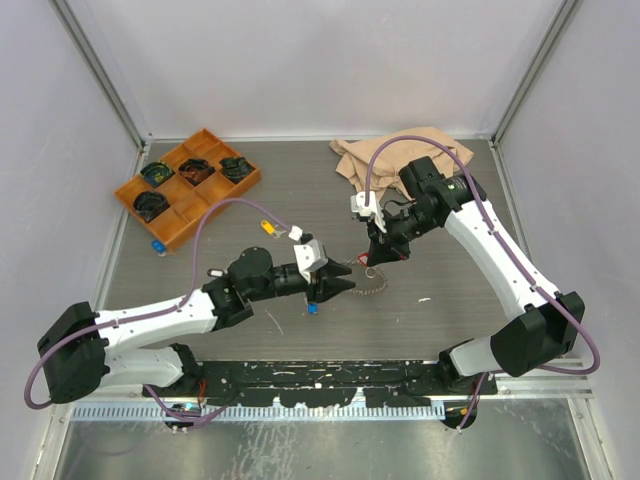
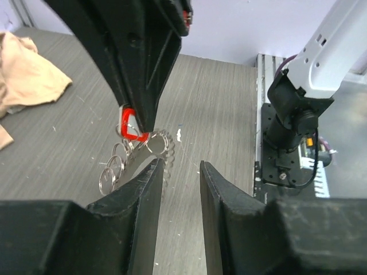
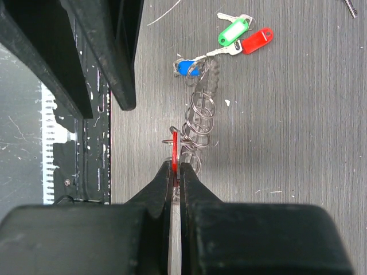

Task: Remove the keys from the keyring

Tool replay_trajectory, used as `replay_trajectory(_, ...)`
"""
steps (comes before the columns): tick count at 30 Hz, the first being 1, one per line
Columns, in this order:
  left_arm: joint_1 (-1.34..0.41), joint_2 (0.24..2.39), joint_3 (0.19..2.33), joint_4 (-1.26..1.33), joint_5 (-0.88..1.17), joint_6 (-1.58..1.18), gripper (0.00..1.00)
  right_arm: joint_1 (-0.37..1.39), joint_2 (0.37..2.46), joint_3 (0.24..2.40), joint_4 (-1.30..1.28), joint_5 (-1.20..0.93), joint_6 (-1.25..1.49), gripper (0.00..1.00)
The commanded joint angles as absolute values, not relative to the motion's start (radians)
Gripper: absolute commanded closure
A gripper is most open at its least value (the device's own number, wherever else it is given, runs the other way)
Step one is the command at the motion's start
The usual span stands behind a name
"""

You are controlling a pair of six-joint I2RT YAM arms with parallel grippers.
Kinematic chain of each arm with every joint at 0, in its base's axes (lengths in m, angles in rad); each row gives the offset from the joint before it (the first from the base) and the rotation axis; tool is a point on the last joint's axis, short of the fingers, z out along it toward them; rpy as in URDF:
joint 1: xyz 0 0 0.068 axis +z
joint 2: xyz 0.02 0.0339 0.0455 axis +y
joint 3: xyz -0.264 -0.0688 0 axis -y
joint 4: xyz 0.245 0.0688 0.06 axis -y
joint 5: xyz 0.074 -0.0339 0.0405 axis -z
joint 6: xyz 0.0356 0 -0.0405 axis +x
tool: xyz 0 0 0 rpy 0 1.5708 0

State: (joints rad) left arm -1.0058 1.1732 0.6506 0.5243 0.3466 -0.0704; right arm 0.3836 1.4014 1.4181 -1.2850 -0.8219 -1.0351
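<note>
Right hand [image 3: 175, 167] first: its fingers are pressed together on a red tag [image 3: 175, 150], gripped edge-on, tips pointing down at the worktop [image 1: 420, 330]. Right by that tag is a string of small wire rings [image 3: 199, 121], and it is the keyring [image 2: 167, 148] itself, the spiky grey one, held up in the air between the two hands. Now the left hand [image 2: 180, 166]: fingers partly spread, nothing between them, tips high up and just short of the keyring's jagged rim. Down on the worktop a blue tag [image 3: 186, 67] lies apart from the keyring. A green tag [image 3: 232, 31] and a second red tag [image 3: 256, 40] lie side by side just beyond, off the keyring too. Farther out, a yellow tag [image 1: 268, 227] lies alone. There's an orange tray [image 1: 175, 228] toward the far left corner and a tan cloth [image 1: 395, 155] crumpled at the back.
</note>
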Motion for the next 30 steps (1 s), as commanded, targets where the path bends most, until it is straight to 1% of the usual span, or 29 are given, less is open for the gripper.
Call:
replay_trajectory(1, -1.046, 1.179, 0.679, 0.609, 0.233, 0.103, 0.66, 0.379, 1.392, 1.452, -1.281, -0.877, -1.028, 0.99)
replay_trajectory(11, -1.057, 1.221, 0.696, 0.626, 0.107, 0.122, 0.67, 0.376, 1.387, 1.450, -1.281, -0.887, -1.031, 0.99)
replay_trajectory(27, -1.071, 1.262, 0.720, 0.681, 0.072, 0.071, 0.66, 0.377, 1.393, 1.446, -1.281, -0.893, -1.032, 0.99)
replay_trajectory(30, -1.075, 1.302, 0.725, 0.685, 0.072, 0.071, 0.67, 0.377, 1.394, 1.447, -1.281, -0.895, -1.032, 0.99)
